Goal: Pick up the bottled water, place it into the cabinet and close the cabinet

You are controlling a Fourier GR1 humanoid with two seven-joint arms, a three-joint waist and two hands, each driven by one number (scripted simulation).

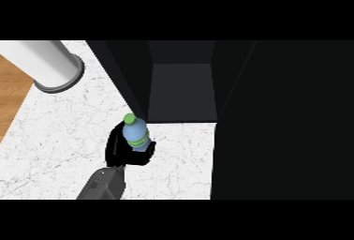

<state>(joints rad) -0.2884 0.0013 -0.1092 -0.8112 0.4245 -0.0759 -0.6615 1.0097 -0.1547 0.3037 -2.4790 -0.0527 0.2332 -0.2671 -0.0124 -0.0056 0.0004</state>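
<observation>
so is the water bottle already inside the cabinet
No, the bottle is held by the hand over the counter, just outside the cabinet.

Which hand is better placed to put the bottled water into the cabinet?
The left hand: its fingers already curl round the bottled water, just in front of the open cabinet. The right hand is not in view.

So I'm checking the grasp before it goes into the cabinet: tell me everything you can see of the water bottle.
The water bottle is a small pale-blue, plastic-looking bottle with a green cap and a green band round its lower body. It looks roughly upright, cap leaning toward the cabinet. A black hand is curled round its lower part, hiding the base. It is over the white marble counter, just in front of the dark cabinet's open compartment and not yet inside. The left hand holds it.
</observation>
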